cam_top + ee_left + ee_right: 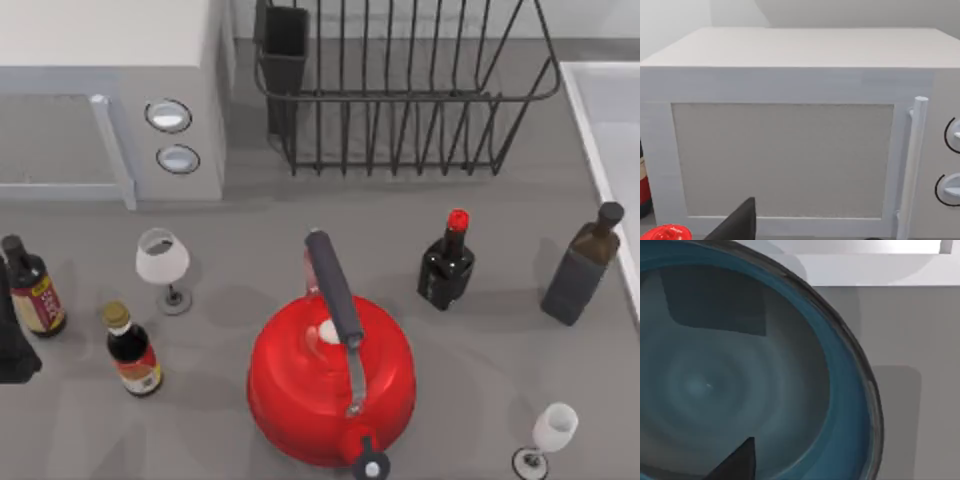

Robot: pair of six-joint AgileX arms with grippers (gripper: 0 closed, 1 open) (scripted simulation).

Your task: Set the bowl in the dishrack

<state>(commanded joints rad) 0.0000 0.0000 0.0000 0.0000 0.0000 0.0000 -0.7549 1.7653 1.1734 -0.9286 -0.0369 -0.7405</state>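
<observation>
The bowl (805,365) sits right under the right wrist camera, its teal inside and dark rim turned toward the lens, with grey bench (910,330) behind it. A dark tip of the right pincer (737,462) reaches over the bowl's inside. Whether that pincer is clenched on the rim or merely beside it, I cannot tell.

To my eye the step in hand is securing the bowl and carrying it to the dishrack (400,96) at the back of the bench. Done well, that means a firm hold on the rim and a lift high enough to pass the red kettle (330,385) and the red-capped bottle (447,262). The bowl should then come down between the upright wires, away from the dark cup (285,45) at the corner.

The top view lays out the rack, the kettle, the dark square bottle (582,265) and two wine glasses (162,258). The left arm (14,345) waits at the left edge. The left wrist view faces the microwave (790,85); the left pincer (737,222) shows as one dark tip, its state unclear.
</observation>
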